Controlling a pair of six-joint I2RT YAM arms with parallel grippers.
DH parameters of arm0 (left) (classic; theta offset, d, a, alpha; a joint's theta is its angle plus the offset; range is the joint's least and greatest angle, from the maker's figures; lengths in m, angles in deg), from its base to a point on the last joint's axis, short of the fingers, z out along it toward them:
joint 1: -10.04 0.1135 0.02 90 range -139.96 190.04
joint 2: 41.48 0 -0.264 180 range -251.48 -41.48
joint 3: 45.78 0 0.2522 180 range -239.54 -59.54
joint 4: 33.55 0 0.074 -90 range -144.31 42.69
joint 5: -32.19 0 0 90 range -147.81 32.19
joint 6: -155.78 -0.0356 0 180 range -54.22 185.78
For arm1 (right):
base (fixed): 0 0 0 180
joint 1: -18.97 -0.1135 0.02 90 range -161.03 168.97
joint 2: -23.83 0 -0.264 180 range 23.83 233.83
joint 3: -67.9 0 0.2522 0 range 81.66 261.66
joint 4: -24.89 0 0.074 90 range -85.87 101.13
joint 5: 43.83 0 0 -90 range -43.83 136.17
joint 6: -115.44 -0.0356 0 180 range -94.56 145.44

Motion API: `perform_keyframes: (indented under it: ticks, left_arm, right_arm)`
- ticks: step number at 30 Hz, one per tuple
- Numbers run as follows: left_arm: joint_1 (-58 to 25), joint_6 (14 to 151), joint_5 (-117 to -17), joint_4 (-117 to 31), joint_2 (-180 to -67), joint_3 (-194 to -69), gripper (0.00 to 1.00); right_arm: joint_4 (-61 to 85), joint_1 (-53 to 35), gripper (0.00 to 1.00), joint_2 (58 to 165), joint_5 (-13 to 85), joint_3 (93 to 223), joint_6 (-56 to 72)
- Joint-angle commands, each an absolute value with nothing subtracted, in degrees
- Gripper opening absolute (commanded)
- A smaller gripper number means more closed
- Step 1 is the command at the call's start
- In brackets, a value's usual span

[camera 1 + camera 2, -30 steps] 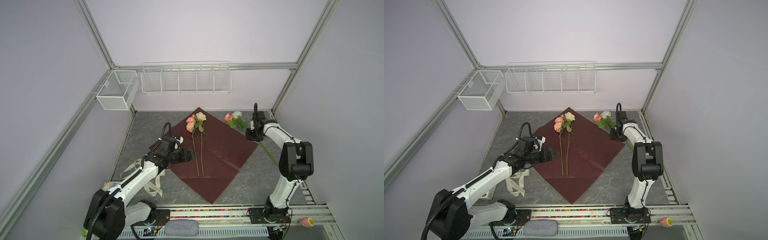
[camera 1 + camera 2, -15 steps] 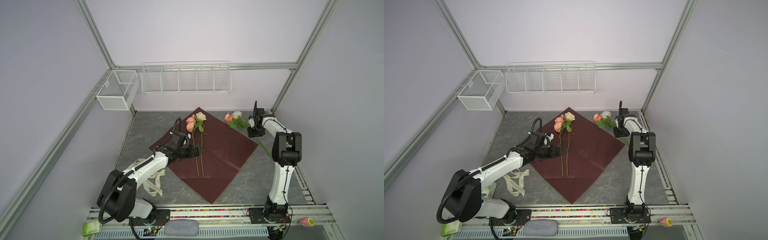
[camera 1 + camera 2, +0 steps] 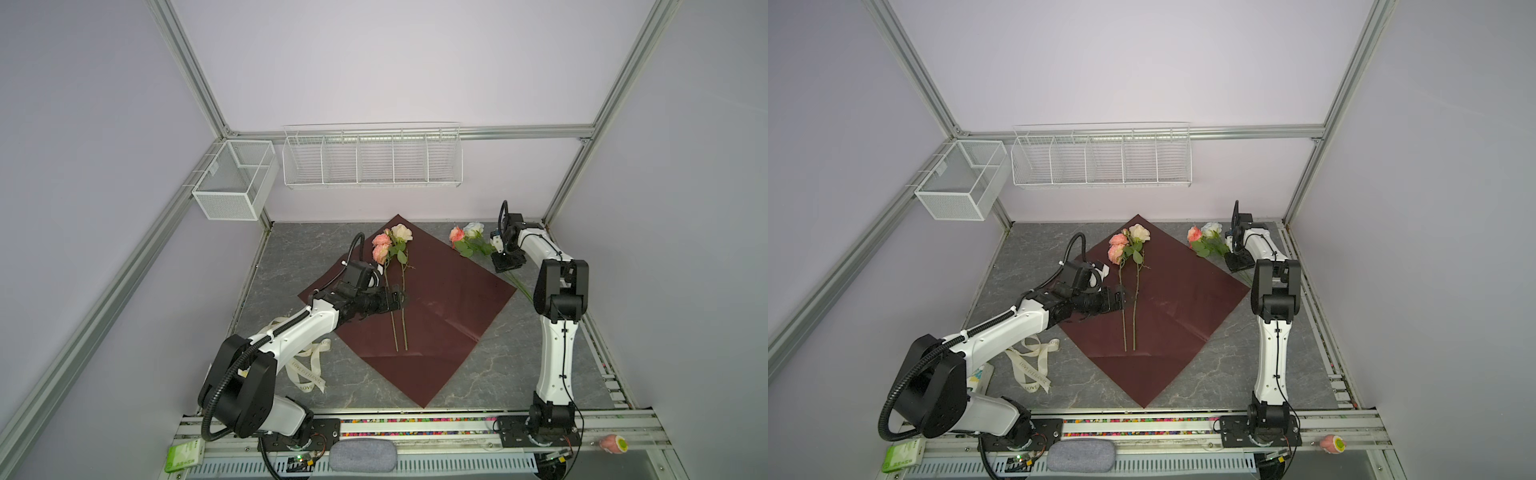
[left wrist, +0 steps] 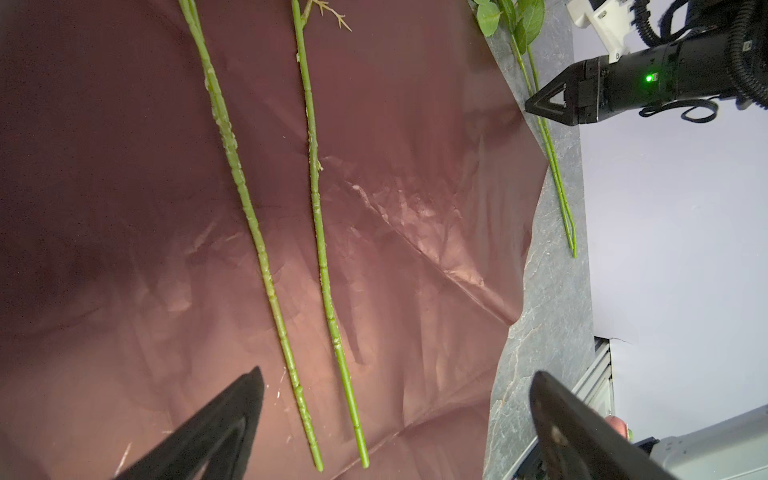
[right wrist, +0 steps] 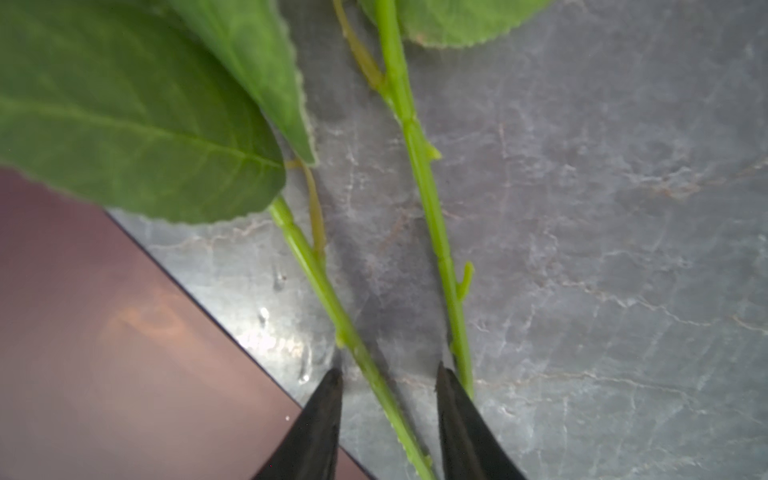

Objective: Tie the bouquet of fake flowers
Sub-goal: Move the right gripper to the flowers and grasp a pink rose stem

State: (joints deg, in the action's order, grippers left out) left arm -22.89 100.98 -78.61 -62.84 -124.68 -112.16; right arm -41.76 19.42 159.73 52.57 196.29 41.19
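Observation:
The bouquet of fake flowers lies loose. Two stems [image 4: 318, 216] with peach-pink and cream roses [image 3: 390, 245] rest on the dark red wrapping paper [image 3: 449, 299]. My left gripper [image 3: 399, 301] [image 4: 397, 374] hovers wide open over the paper beside their lower ends, holding nothing. A pink rose [image 3: 456, 233] and a white-blue rose [image 3: 473, 227] lie on the grey table at the back right. My right gripper [image 3: 505, 264] [image 5: 387, 370] points down over their stems. One stem [image 5: 357, 353] runs between its narrowed jaws with a gap on both sides; the second stem [image 5: 436, 224] lies just outside.
A cream ribbon [image 3: 305, 365] with lettering lies left of the paper, under the left arm. A wire basket hangs on the back wall and a mesh box [image 3: 235, 178] on the left wall. A green packet [image 3: 183, 455], a grey pad [image 3: 361, 455] and a pink ball [image 3: 613, 444] sit by the front rail.
My left gripper has moved slightly right over the paper towards the two stems. The right arm's elbow has drawn back while its gripper stayed over the back-right stems and its jaws narrowed.

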Motion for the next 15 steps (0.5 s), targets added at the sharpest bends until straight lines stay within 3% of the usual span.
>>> perform_keyframes:
  ticks: [1, 7, 15]
  left_arm:
    - [-23.2, 99.0, -78.5, -64.7, -125.7, -114.9, 1.0]
    - [-23.1, 99.0, -78.2, -64.9, -124.0, -114.4, 1.0]
    - [-23.1, 99.7, -78.0, -64.7, -120.5, -111.2, 1.0]
  right_arm:
    - [-46.5, 20.1, 0.36, 161.3, 50.9, 196.3, 42.3]
    - [-45.3, 22.1, 0.21, 157.9, 50.1, 190.5, 39.5]
    - [-41.8, 22.4, 0.1, 147.2, 41.6, 182.1, 40.0]
